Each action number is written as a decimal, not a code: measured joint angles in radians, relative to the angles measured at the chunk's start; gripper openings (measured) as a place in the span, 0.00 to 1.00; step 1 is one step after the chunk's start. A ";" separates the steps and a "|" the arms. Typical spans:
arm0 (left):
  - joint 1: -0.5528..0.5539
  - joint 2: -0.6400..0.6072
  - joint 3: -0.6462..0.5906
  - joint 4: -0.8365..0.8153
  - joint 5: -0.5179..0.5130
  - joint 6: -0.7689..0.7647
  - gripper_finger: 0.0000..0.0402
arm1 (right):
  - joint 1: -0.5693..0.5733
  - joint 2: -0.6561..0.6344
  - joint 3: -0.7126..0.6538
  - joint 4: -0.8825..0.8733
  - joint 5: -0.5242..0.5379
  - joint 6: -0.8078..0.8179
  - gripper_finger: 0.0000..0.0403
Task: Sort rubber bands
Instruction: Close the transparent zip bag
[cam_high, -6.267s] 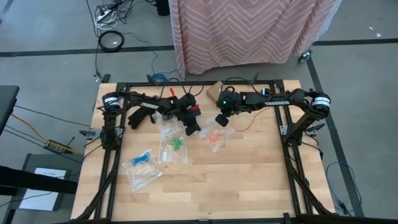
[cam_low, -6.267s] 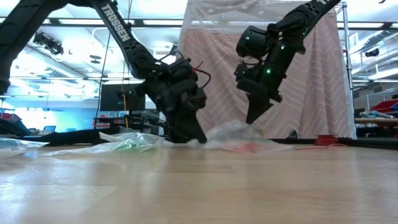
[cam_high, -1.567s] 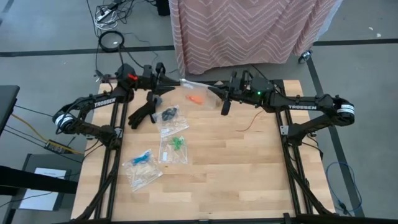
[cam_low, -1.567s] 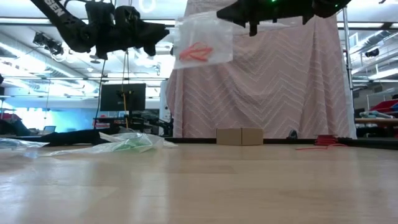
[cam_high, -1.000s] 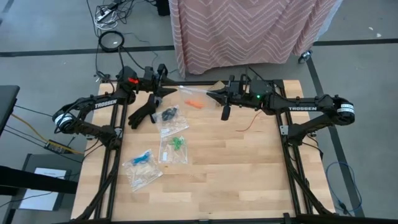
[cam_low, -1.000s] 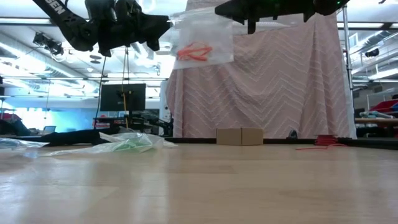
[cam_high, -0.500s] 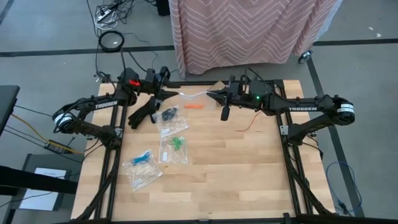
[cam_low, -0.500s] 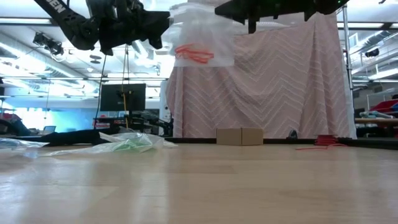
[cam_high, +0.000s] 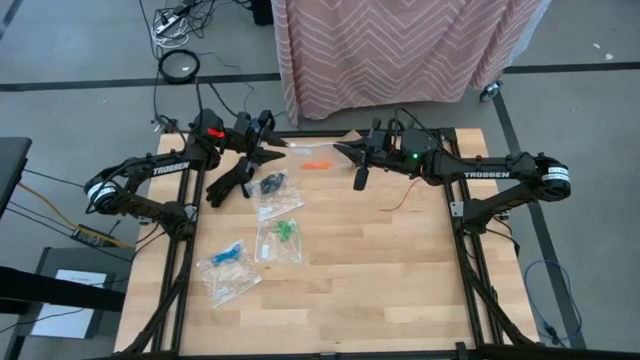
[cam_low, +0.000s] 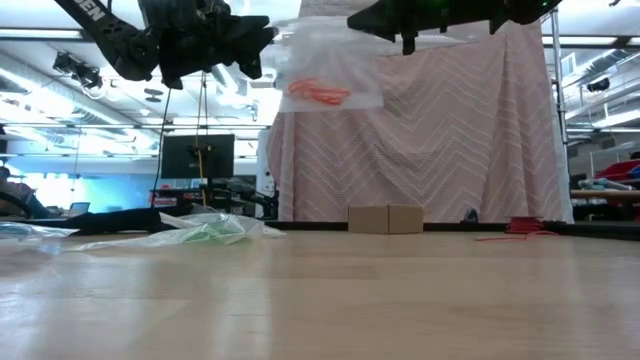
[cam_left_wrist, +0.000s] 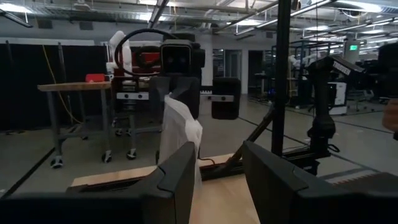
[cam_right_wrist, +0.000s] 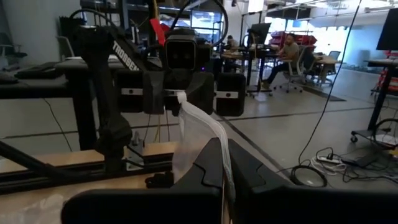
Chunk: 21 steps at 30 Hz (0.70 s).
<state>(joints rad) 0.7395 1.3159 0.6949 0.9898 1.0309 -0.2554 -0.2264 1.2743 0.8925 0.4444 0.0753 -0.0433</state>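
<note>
Tautening between the arms, the clear zip bag (cam_low: 325, 65) now hangs straighter and its orange rubber bands (cam_low: 320, 92) lie more spread out than a moment ago. Right gripper (cam_high: 340, 150) is clamped tight on one edge; left gripper (cam_high: 268, 152) faces it, fingers parted around the other edge, though I cannot tell if it grips. Below on the counter (cam_high: 380, 270), three bags hold black (cam_high: 271, 184), green (cam_high: 285, 230) and blue bands (cam_high: 228, 254). Sorting looks nearly finished.

grey floor (cam_high: 80, 60) — pink chevron curtain (cam_high: 400, 45) behind.
</note>
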 joint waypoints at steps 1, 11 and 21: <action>0.000 0.000 0.000 0.001 0.000 -0.004 0.36 | -0.002 0.000 0.000 -0.001 0.000 -0.003 0.00; 0.000 0.000 0.000 0.000 -0.055 0.022 0.36 | -0.004 0.000 0.000 -0.002 -0.027 -0.003 0.00; -0.003 0.000 0.000 -0.001 -0.097 0.042 0.35 | -0.004 0.000 0.000 -0.001 -0.053 -0.002 0.00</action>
<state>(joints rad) 0.7368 1.3159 0.6949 0.9886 0.9338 -0.2134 -0.2302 1.2743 0.8925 0.4431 0.0227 -0.0454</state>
